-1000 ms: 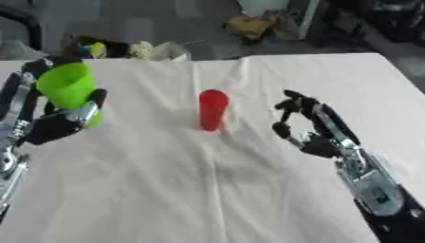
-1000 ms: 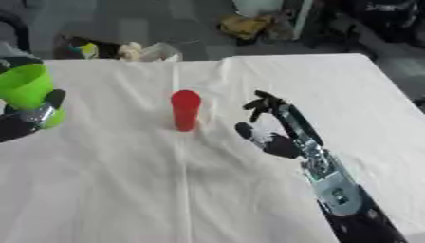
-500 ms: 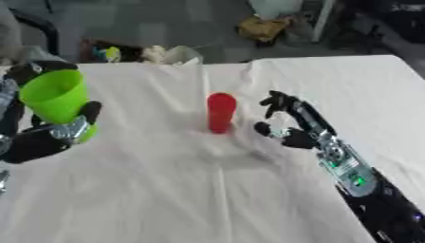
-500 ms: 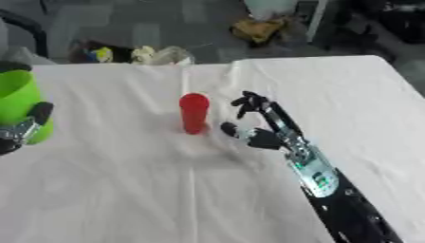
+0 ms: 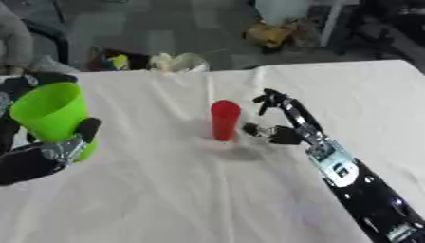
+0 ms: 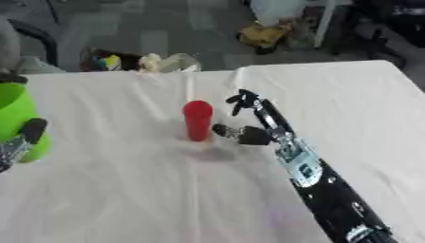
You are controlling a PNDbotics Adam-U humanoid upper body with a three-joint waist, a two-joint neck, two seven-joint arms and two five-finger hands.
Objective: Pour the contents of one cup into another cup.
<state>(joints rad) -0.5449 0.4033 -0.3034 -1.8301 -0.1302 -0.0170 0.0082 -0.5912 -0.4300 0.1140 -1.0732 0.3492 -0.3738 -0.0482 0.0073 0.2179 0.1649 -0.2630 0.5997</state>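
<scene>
A lime green cup (image 5: 51, 116) is held upright above the left side of the white table, with my left hand (image 5: 41, 154) shut on it; the thumb lies across its front. A narrow red cup (image 5: 224, 120) stands upright near the middle of the table. My right hand (image 5: 281, 121) is open just to the right of the red cup, fingers spread toward it, a small gap away from it. What is inside either cup does not show.
The white cloth table (image 5: 191, 199) runs to a far edge near the top. Beyond that edge on the floor lie a crumpled white bag (image 5: 179, 61), small coloured things (image 5: 112, 61) and a yellowish bundle (image 5: 270, 34).
My right hand has moved left, closer to the red cup. The green cup stays in my left hand. The camera has shifted, so the whole scene sits differently.
</scene>
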